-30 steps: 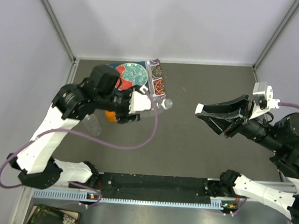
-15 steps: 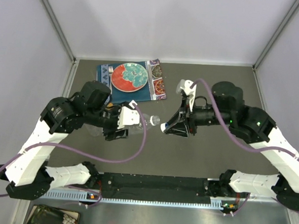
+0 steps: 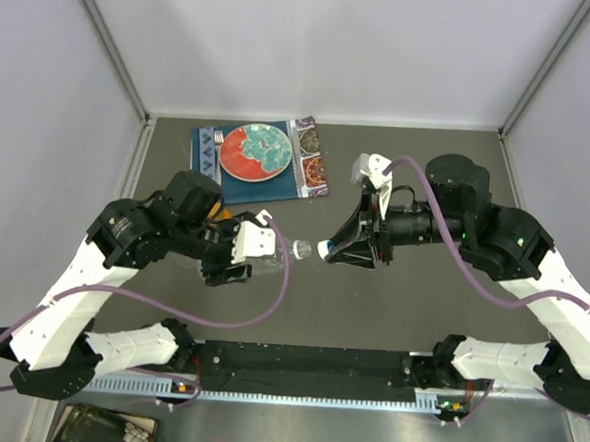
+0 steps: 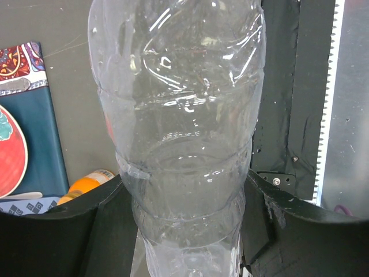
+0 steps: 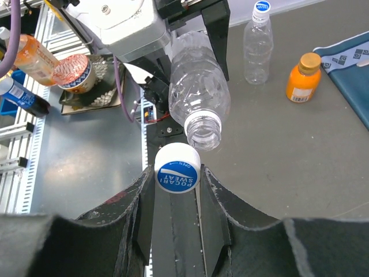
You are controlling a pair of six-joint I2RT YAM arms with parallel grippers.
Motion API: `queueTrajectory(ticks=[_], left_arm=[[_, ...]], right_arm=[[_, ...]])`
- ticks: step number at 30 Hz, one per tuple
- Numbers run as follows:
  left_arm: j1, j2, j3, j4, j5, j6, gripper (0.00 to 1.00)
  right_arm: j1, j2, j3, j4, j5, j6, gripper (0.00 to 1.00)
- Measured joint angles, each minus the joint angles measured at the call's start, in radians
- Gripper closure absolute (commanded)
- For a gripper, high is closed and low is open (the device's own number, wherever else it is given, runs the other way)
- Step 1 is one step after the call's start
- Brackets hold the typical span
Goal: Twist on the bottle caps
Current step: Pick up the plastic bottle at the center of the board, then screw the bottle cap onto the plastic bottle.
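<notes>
The overhead view is bright and even, lit softly from above. The arms cast only faint, blurred shadows on the dark bench (image 3: 389,317). In the left wrist view, white glare streaks the bottle (image 4: 184,115) at upper centre, and the metal strip (image 4: 346,115) at the right edge is washed out. In the right wrist view the cap (image 5: 177,168) is sharp, while the right pincer (image 5: 177,183) along the bottom is dark and soft.

Overhead view looks straight down — both wrist views close on one bottle (image 4: 184,144)
</notes>
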Motion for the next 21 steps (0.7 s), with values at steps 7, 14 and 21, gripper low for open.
queueTrajectory(ticks=[7, 14, 21], left_arm=[[0.000, 0.027, 0.037, 0.000, 0.017, -0.020, 0.49], [0.000, 0.076, 0.078, 0.000, 0.032, -0.034, 0.50], [0.000, 0.098, 0.108, -0.011, 0.042, -0.046, 0.50]], right_arm=[[0.000, 0.006, -0.009, 0.020, 0.026, -0.027, 0.85], [0.000, 0.006, -0.030, 0.057, 0.070, -0.054, 0.86], [0.000, 0.006, -0.059, 0.095, 0.100, -0.076, 0.86]])
